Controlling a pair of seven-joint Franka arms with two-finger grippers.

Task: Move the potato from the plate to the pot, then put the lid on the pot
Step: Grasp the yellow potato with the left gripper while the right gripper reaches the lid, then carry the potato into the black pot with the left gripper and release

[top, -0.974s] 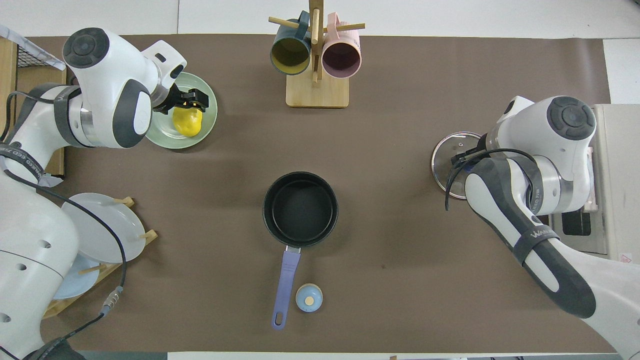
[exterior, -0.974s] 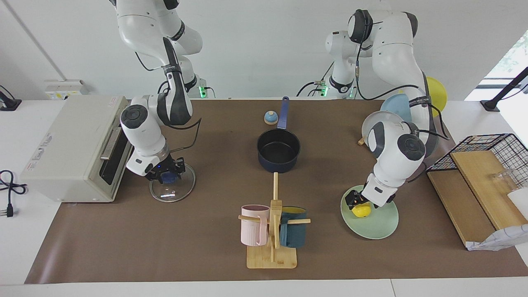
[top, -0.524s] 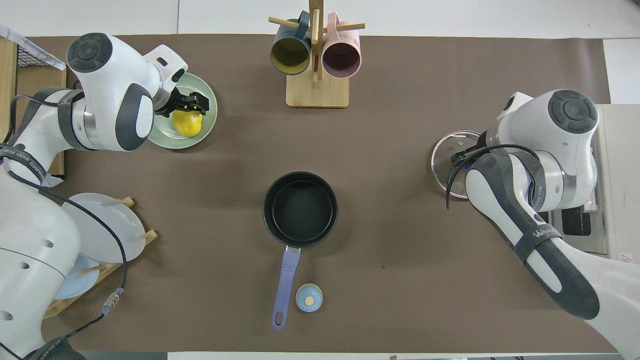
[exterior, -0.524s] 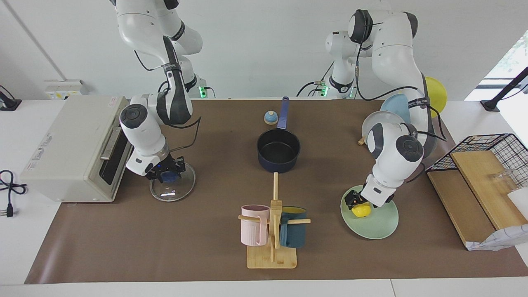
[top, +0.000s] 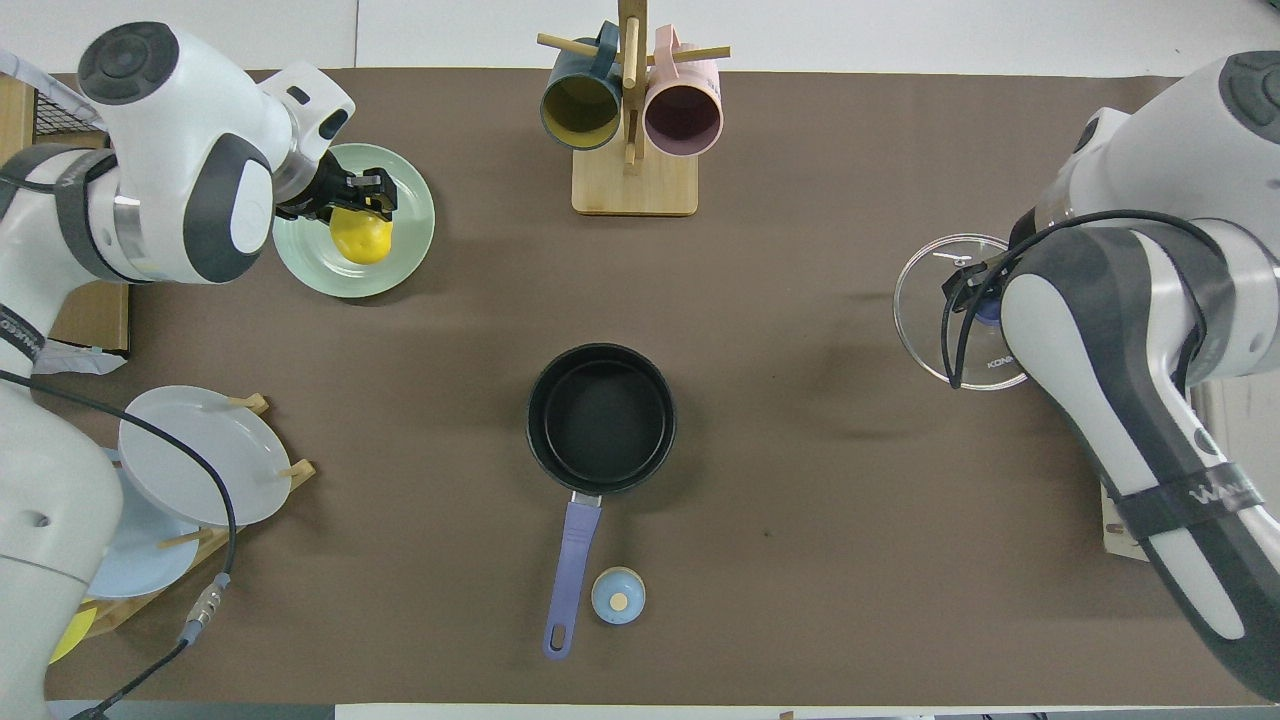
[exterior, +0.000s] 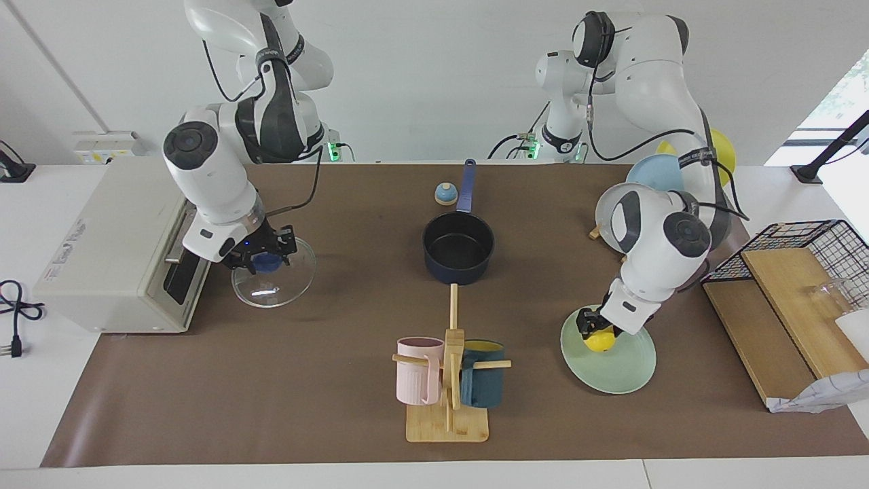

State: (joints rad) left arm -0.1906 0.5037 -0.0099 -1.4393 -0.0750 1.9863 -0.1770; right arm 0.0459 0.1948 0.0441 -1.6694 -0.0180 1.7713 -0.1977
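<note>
Two arms were busy at once over the brown mat (exterior: 271, 380). Biggest thing out there, the white oven (exterior: 115, 244), sat at the right arm's end, and just beside it the right gripper (exterior: 261, 252) had its jaws clamped on the blue knob of the lid (exterior: 275, 275), the glass disc hanging tilted and clear of the mat. At the left arm's end lay the plate (exterior: 621, 370), pale green and flat, and the left gripper (exterior: 592, 329) was down over it with its jaws more than half open around the potato (exterior: 600, 339); whether the potato was touching the plate could not be told. The pot (exterior: 458, 248) stood open in the middle of the mat, black inside, its long handle pointing toward the robots. The mug rack (exterior: 448, 380) stood farther from the robots than the pot, carrying a pink mug and a teal one. Smallest of all, the bell (exterior: 445, 194) sat just beside the pot's handle.
</note>
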